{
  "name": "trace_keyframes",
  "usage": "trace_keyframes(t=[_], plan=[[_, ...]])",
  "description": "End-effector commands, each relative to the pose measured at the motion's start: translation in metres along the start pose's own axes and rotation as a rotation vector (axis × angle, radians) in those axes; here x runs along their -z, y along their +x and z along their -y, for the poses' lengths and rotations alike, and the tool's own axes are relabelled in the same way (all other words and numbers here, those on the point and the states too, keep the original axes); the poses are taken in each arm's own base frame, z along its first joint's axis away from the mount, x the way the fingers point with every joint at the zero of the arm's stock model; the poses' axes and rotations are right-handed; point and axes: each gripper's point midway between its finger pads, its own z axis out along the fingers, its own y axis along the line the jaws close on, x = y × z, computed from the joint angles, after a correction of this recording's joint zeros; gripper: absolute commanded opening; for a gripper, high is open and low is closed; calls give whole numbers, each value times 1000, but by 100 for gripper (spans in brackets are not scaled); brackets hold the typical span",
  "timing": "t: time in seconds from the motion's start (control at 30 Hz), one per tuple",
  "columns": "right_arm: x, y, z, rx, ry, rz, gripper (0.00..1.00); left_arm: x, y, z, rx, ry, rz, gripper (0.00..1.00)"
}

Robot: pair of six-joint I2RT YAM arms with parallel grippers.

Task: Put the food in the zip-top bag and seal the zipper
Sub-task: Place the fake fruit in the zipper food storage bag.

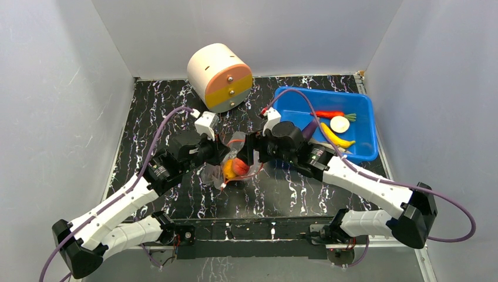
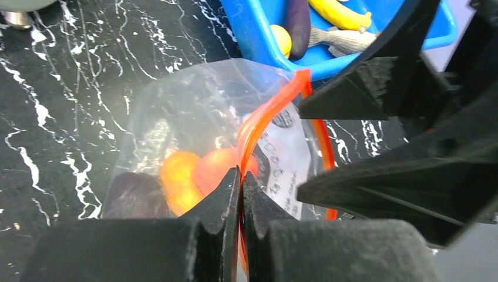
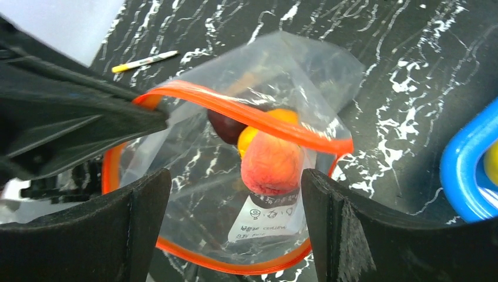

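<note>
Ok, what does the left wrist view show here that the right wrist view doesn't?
Only left wrist: the purple toy eggplant and yellow toy banana in the blue plastic bin. Only right wrist: a yellow-and-white pen on the black table, plus the clear crinkly zip-top bag's whole open mouth. Both: that bag, its thin red-orange zipper strip pinched by the shut left gripper, and the orange and reddish round toy pieces inside.

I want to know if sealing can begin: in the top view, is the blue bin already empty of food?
No, a banana, a carrot and a white round piece lie in the blue bin.
</note>
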Motion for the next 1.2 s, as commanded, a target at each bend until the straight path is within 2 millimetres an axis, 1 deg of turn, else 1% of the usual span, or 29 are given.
trace_keyframes(t=[0.0,0.1,0.23,0.27,0.37,0.4,0.43,0.47,0.5,0.53,0.57,0.63,0.73,0.87,0.93,1.0,1.07,1.17], plan=[[26,-44,-43,28,-156,81,78,11,-20,-11,-81,-60,58,0],[31,-57,-40,27,-114,106,73,13,-22,-20,-134,-96,65,0],[44,-85,-33,78,-26,147,70,24,-27,-33,-217,-162,63,0],[47,-91,-29,88,8,161,69,25,-27,-36,-242,-167,68,0],[53,-113,-6,69,145,223,63,31,-32,-40,-287,-178,103,0],[55,-118,2,50,187,235,61,34,-37,-39,-287,-176,115,0],[58,-125,15,27,242,255,60,36,-41,-37,-286,-174,126,0],[58,-128,23,7,274,262,59,38,-45,-35,-284,-167,141,0],[59,-131,36,-17,322,275,60,39,-48,-34,-283,-163,156,0],[61,-136,55,-49,377,290,60,39,-51,-33,-283,-160,172,0],[63,-140,69,-77,410,296,60,39,-53,-32,-288,-159,186,0],[67,-144,98,-114,480,307,60,37,-58,-33,-309,-172,196,0],[74,-147,140,-114,593,329,60,33,-65,-41,-349,-227,196,0],[85,-146,199,-102,776,349,60,31,-69,-54,-370,-308,185,0],[86,-143,227,-89,857,337,60,32,-67,-57,-367,-326,174,0],[85,-137,255,-87,931,322,61,33,-60,-57,-349,-312,165,0],[85,-128,282,-100,992,291,62,34,-50,-52,-322,-265,154,0],[84,-115,319,-119,1081,272,63,36,-29,-40,-289,-163,129,0]])
